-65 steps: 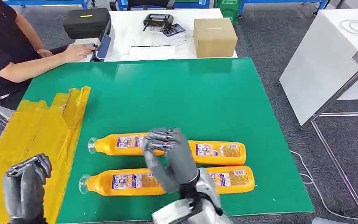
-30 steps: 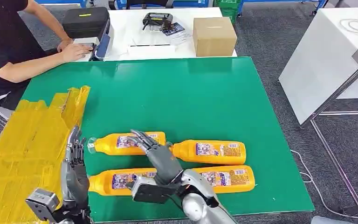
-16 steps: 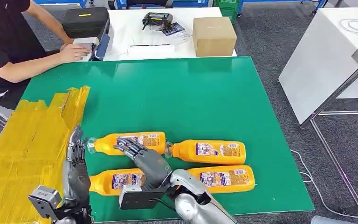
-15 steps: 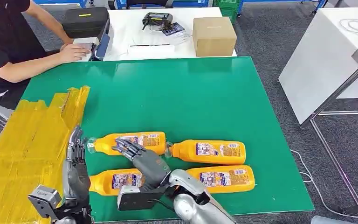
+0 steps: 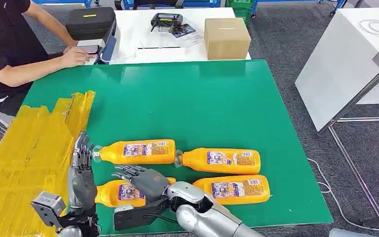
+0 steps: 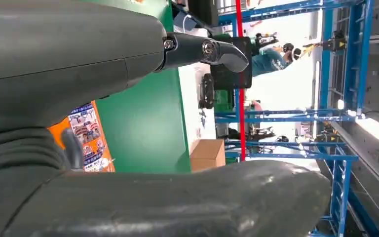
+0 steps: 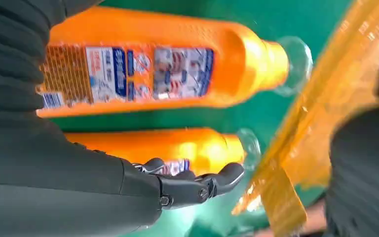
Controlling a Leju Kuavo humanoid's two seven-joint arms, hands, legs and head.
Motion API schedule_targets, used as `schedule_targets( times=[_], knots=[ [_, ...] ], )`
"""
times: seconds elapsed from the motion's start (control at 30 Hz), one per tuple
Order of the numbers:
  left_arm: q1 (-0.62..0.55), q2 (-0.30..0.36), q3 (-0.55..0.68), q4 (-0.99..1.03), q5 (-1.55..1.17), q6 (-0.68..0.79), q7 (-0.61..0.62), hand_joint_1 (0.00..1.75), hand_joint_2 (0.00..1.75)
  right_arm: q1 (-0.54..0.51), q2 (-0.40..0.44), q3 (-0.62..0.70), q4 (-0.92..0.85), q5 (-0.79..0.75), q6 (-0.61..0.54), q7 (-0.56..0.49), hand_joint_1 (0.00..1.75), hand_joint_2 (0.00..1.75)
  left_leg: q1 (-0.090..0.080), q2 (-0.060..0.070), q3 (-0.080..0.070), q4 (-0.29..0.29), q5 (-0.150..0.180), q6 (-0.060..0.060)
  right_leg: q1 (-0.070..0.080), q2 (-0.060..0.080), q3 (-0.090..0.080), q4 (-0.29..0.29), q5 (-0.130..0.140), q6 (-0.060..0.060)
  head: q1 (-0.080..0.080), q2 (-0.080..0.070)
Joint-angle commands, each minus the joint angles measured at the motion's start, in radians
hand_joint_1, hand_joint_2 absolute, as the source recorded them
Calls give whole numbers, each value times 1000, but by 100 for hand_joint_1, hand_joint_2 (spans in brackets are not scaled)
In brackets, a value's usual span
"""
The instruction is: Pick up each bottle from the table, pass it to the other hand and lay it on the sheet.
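Four orange bottles lie on the green table (image 5: pixel 217 98). The near-left bottle (image 5: pixel 109 193) (image 7: pixel 202 146) is partly covered by my right hand (image 5: pixel 145 180) (image 7: pixel 79 180), whose fingers (image 7: pixel 212 183) stretch out flat over its middle without closing. My left hand (image 5: pixel 81 174) (image 6: pixel 74 64) stands with fingers upright at that bottle's cap end, at the edge of the yellow sheet (image 5: pixel 29 148) (image 7: pixel 348 64), holding nothing. The far-left bottle (image 5: pixel 138 151) (image 7: pixel 143 74), far-right bottle (image 5: pixel 222 161) and near-right bottle (image 5: pixel 234 189) lie untouched.
A person (image 5: pixel 10 44) sits at the far left with a hand by a laptop. Behind the green table, a white table (image 5: pixel 128 29) carries a cardboard box (image 5: pixel 227 37) (image 6: pixel 207 153), a black case (image 5: pixel 90 22) and a controller. Another white table (image 5: pixel 345 64) stands to the right.
My right hand has slid left and toward me, from between the bottles to over the near-left one. My left hand came down from the near-left corner with fingers straightened, then stayed put.
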Motion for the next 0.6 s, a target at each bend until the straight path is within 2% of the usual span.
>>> schedule_targets(
  times=[0.03,0.27,0.6],
  knots=[
    [-20,7,13,57,9,-2,7,0,0,-90,-34,157,138,24,20,46,0,175,1,1,3,-1,0,0,1,0,3,-2,0,-2,0,0],
    [-14,-2,36,51,9,-14,8,0,0,-125,-57,254,166,77,58,97,0,175,1,2,3,-1,0,0,1,1,3,-2,0,-1,0,0],
    [-7,-10,62,48,31,-22,15,0,0,-181,-101,396,196,169,138,114,0,175,0,0,4,-1,0,0,1,-1,4,-2,0,-1,0,0]
  ],
)
